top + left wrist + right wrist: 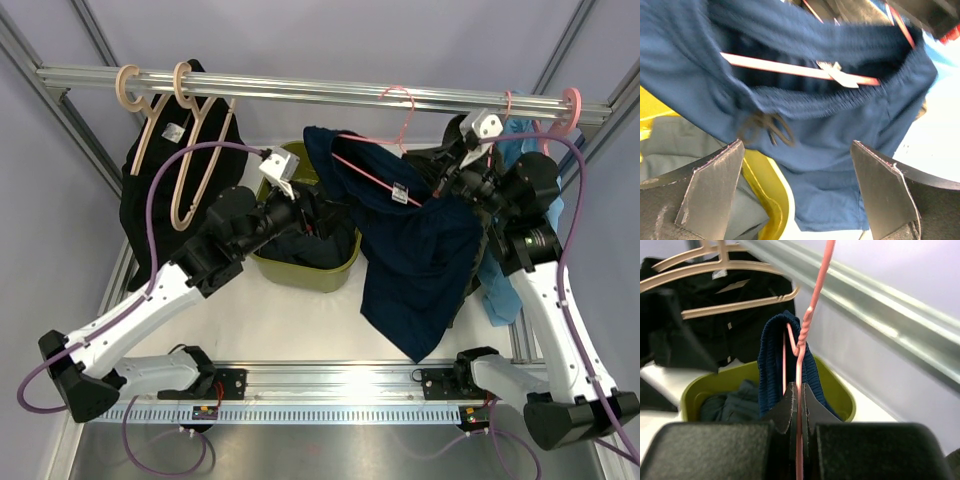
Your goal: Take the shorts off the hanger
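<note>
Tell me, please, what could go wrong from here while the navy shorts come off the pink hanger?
1. The right tool pinches the pink hanger only by its thin wire; a pull could twist it loose.
2. The open left tool might catch the drawstring or the hanger along with the navy shorts.

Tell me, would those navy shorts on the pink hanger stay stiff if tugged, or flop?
Probably floppy: the navy shorts sag in loose folds below the pink hanger. Likely light, since that thin wire carries them. They may snag rather than slide, as the gathered waistband wraps the wire.
</note>
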You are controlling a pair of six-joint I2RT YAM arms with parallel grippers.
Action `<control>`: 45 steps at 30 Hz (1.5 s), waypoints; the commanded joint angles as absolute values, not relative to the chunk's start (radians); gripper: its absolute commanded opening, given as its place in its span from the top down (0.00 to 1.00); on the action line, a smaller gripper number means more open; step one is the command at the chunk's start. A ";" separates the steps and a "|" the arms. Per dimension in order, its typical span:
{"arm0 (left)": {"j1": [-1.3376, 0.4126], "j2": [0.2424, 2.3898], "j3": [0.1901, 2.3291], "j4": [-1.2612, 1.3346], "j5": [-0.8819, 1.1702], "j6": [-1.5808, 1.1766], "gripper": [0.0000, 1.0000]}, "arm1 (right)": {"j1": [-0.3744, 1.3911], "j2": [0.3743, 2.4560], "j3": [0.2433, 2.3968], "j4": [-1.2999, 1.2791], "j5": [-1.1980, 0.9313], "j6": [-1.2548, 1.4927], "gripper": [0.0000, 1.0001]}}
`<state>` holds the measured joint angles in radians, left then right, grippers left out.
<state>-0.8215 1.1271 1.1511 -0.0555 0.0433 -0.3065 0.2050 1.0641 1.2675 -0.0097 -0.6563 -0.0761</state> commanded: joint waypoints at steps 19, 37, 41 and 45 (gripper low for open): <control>-0.818 1.270 1.308 -0.135 -0.268 -0.486 0.78 | 0.213 0.812 1.141 -0.132 -0.716 -0.058 1.00; -0.485 1.178 1.305 -0.333 -0.063 -0.428 1.00 | 0.212 0.693 1.146 -0.350 -0.791 -0.220 1.00; -0.486 1.167 1.203 -0.201 0.150 -0.451 1.00 | 0.213 0.733 1.152 -0.182 -0.798 -0.023 1.00; -0.557 1.137 1.123 -0.057 0.380 -0.413 0.98 | 0.213 0.804 1.134 0.059 -0.833 0.162 1.00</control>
<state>-0.5129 1.1736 1.1564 -0.2329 0.1646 -0.4564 0.2123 0.7605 1.1168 -0.2108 -0.7994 -0.0193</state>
